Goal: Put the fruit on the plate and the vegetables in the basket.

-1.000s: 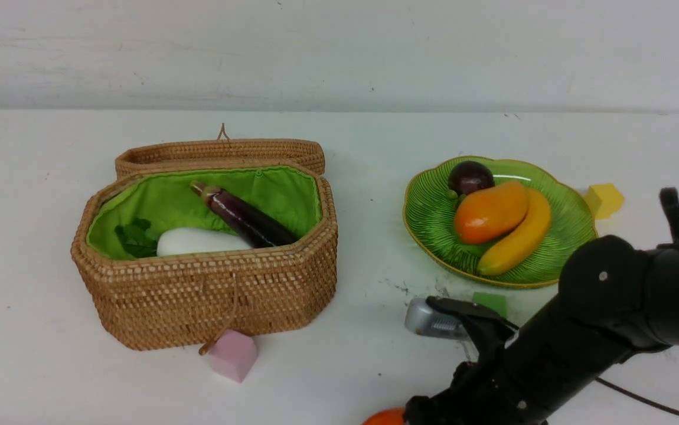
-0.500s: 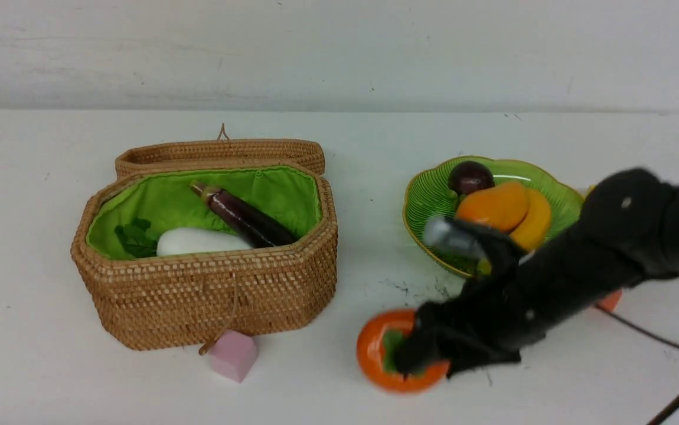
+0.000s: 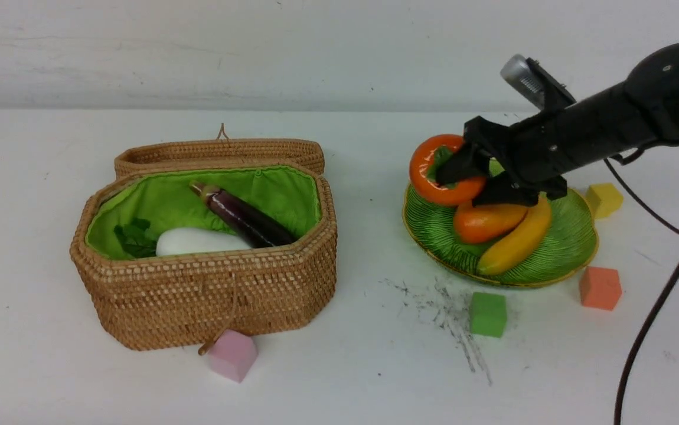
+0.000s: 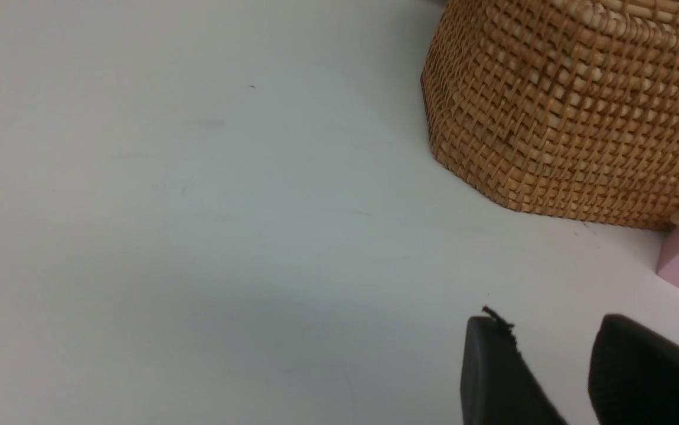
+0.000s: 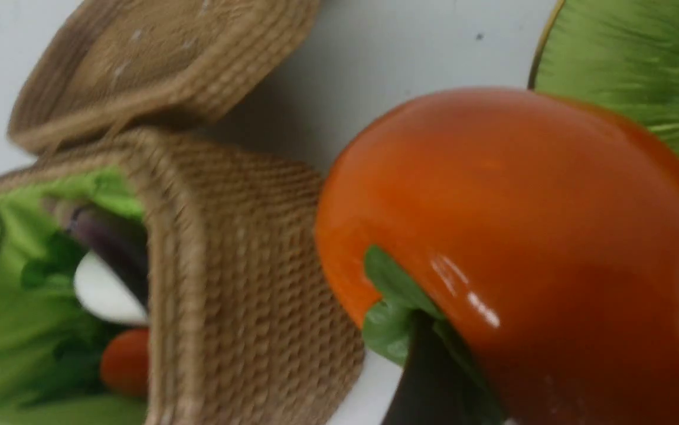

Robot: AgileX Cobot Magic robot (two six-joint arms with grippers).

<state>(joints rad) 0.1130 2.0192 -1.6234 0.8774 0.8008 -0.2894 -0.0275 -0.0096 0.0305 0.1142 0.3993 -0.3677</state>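
The basket (image 3: 203,277) is set on the left half of the bench (image 3: 345,366), its lid (image 3: 221,153) thrown back behind it. Inside, the eggplant (image 3: 242,215) is laid aslant, with the radish (image 3: 198,242) before it; the carrot (image 5: 124,360) is glimpsed beneath the radish in the right wrist view. One cube (image 3: 232,355) is placed just before the basket's front wall. Well apart to the right, the plate (image 3: 558,254) is found. On it the mango (image 3: 484,221) and the banana (image 3: 519,239) are laid side by side, banana to the right. The persimmon (image 3: 434,171) is held by the right tool (image 3: 469,183) over the plate's left rear edge. Three cubes are scattered around the plate: one (image 3: 488,314) before it, one (image 3: 599,288) at its front right, one (image 3: 605,199) to its right.
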